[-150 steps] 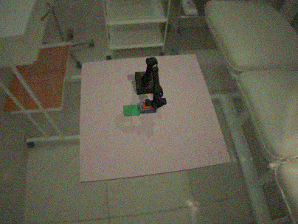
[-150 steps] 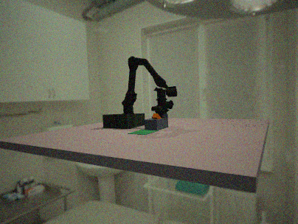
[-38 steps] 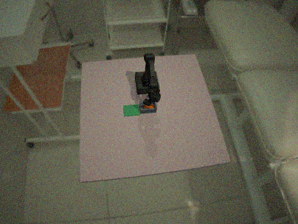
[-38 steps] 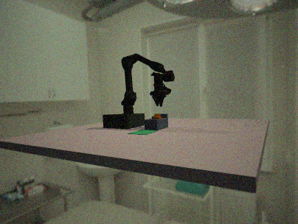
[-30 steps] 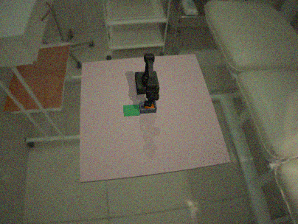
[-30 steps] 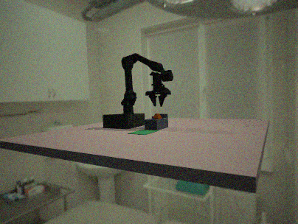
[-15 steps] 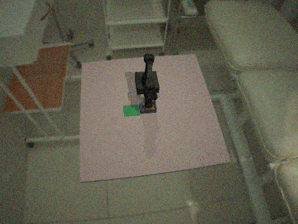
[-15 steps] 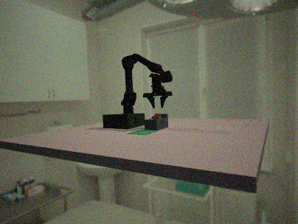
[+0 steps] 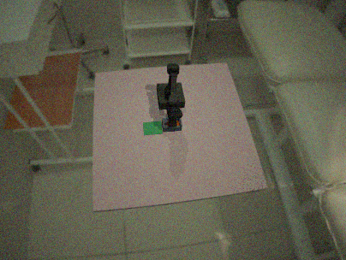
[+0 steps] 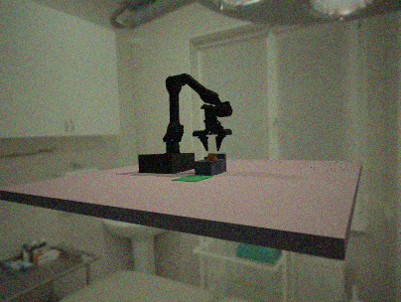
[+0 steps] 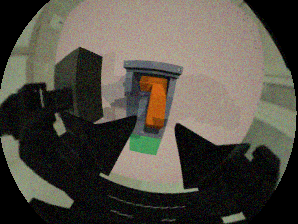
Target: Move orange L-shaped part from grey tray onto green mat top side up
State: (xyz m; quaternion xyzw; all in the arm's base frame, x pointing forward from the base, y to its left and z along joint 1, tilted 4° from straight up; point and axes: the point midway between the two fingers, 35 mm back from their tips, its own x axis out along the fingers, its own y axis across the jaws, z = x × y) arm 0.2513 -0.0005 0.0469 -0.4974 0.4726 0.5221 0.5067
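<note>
The orange part (image 9: 178, 123) (image 10: 212, 157) (image 11: 158, 102) is in the grey tray (image 9: 172, 129) (image 10: 202, 168) (image 11: 152, 65). Its L-shaped end is at the far side from the mat. Its straight end, toward the mat, looks tipped up, with a dark gap below it in the wrist view, and orange shows above the tray wall in the exterior view. The green mat (image 9: 152, 128) (image 10: 191, 178) (image 11: 145, 145) lies beside the tray. My gripper (image 10: 212, 150) (image 11: 156, 122) is open and empty, pointing down just above the part, one finger to each side. In the top view the arm hides the fingertips.
The arm's black base (image 9: 164, 99) (image 10: 166, 163) (image 11: 80, 82) stands on the pink table top (image 9: 128, 171) (image 10: 278, 199) close behind the tray. The tray has a higher wall at the side away from the mat.
</note>
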